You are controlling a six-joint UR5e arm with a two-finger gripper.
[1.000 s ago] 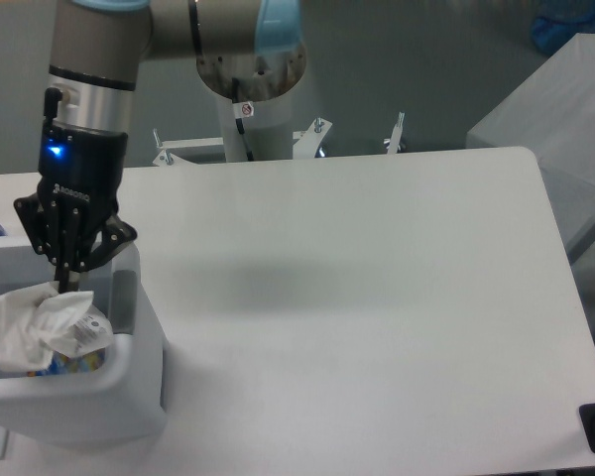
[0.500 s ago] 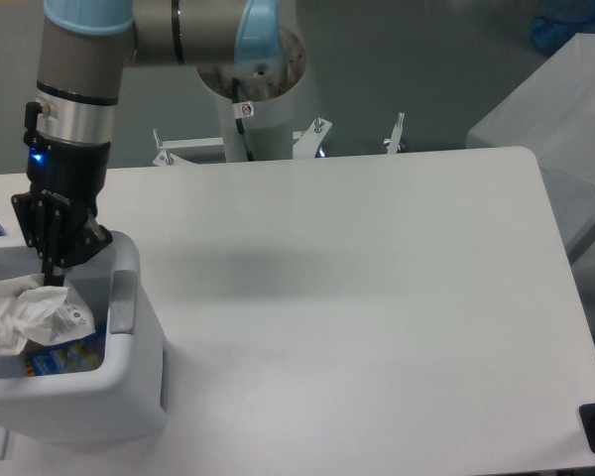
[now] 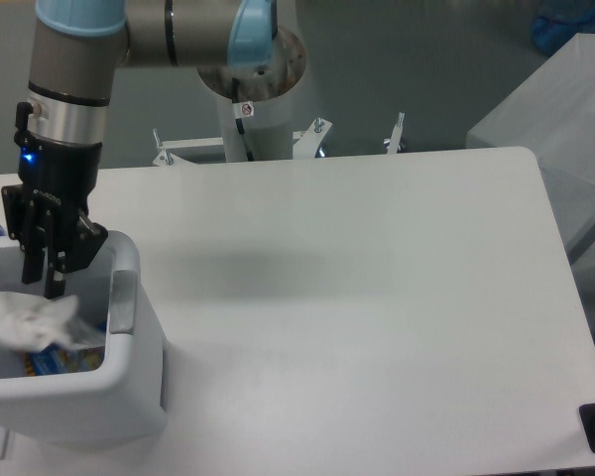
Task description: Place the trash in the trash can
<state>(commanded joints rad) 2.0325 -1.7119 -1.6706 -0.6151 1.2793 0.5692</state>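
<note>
**White wrapper lying inside the bin**

White table [image 3: 377, 278] carries the trash can [image 3: 129, 397] at its left edge. Above the can's opening hangs the gripper [image 3: 42, 288], fingers parted and holding nothing. Below them, the crumpled wrapper [image 3: 25, 319] lies blurred inside the can, over bluish material.
</note>
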